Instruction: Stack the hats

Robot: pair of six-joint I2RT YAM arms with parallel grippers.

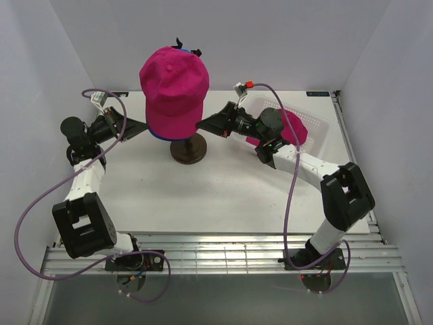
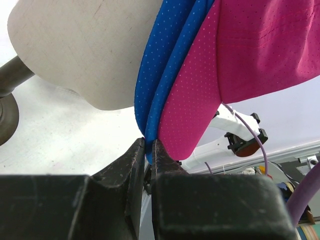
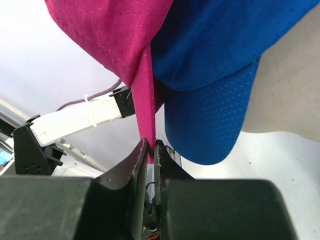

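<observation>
- The pink cap [image 1: 172, 84] sat over the blue cap [image 3: 215, 60] on the mannequin head [image 2: 85, 45]; a second pink cap [image 1: 295, 128] lay in the basket [image 1: 319, 126].
- The left gripper [image 2: 148, 150] pinched the blue cap's hem; the right gripper [image 3: 150, 150] pinched the pink cap's hem.
- The caps looked light, soft and floppy, so the hem or the stiffer brim seemed the best hold.

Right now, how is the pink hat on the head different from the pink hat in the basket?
The top pink hat sits high on the head, over a blue hat; the spare pink hat lies low in the basket. The right gripper pinches the top pink hat; nothing holds the spare pink hat. Both are bright pink.
</observation>
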